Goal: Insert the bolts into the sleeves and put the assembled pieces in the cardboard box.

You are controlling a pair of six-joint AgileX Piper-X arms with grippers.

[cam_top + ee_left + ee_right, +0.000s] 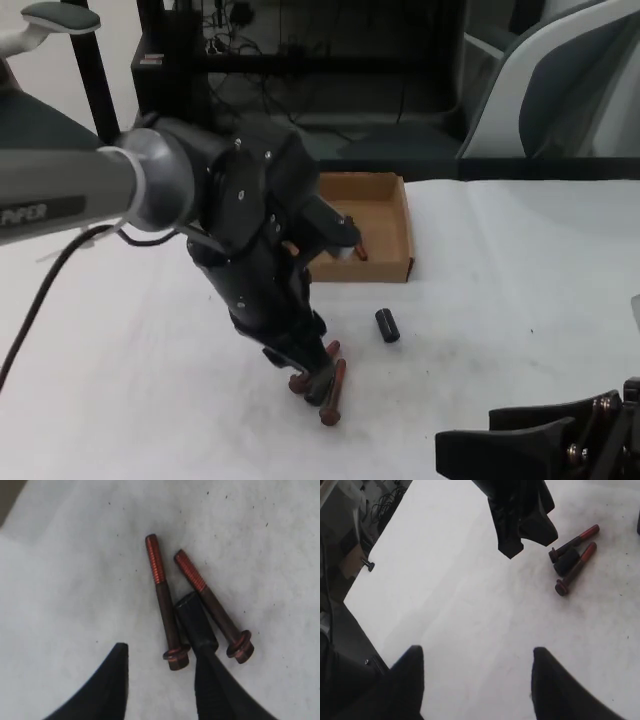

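Left gripper (162, 685), fingers (107, 692) open, straddles one bolt (165, 605) — closing may snag the touching sleeve (195, 622) and roll the other bolt (212, 607) away.

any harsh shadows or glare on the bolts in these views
left wrist view: soft, even light, and the bolts cast only faint shadows on the white bench, no glare; high view: only a weak shadow under the left arm; right wrist view: the same flat light, no hotspots

left arm (70, 185) grey tube | wrist (250, 200) black, screwed | cable (40, 290) black | right gripper (476, 652) black
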